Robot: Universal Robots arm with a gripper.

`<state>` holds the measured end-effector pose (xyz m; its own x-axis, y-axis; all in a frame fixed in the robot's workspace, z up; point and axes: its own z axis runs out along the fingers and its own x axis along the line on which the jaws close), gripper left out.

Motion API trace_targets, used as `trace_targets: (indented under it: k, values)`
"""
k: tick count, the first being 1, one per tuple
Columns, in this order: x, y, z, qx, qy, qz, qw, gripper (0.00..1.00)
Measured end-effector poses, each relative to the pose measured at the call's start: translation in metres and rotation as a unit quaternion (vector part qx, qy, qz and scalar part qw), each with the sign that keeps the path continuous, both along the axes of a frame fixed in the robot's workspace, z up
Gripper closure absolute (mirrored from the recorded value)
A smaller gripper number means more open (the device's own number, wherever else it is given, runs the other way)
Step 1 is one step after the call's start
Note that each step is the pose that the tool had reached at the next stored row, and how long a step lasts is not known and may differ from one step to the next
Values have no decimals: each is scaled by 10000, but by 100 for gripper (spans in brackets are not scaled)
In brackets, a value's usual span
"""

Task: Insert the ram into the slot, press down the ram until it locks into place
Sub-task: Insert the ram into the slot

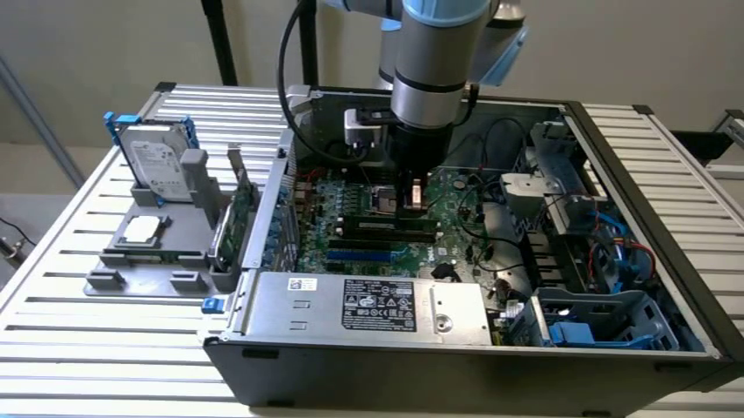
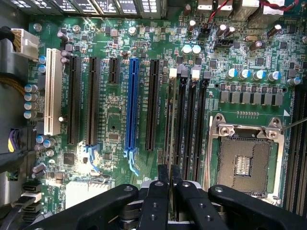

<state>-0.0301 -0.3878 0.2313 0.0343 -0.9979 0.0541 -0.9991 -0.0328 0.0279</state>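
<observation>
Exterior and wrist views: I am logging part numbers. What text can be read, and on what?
No text reads clearly.
White label on the power supply: print too small.
Sticker beside it: blurred.
Drive label: blurred.
Motherboard printing: too small.

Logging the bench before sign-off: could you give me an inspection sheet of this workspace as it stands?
Surface: slatted metal table carrying an open computer case.
Job's things: memory stick stands edge-on along the end slot of four; whether it is latched, cannot tell.
Clutter: hard drive, processor chip and upright card on a grey holder at the exterior view's left.
Grippers: gripper shut on the memory stick, low over the board.
Cables: black cable beside the arm; red and blue wires inside the case.
Surroundings: pale wall, dark pole.
</observation>
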Motion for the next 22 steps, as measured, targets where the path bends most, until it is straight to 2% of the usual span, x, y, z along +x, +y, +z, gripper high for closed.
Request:
trace_targets:
  k: [22]
  values:
    - [-13,0,-45,-2,-34,-24,10000,87]
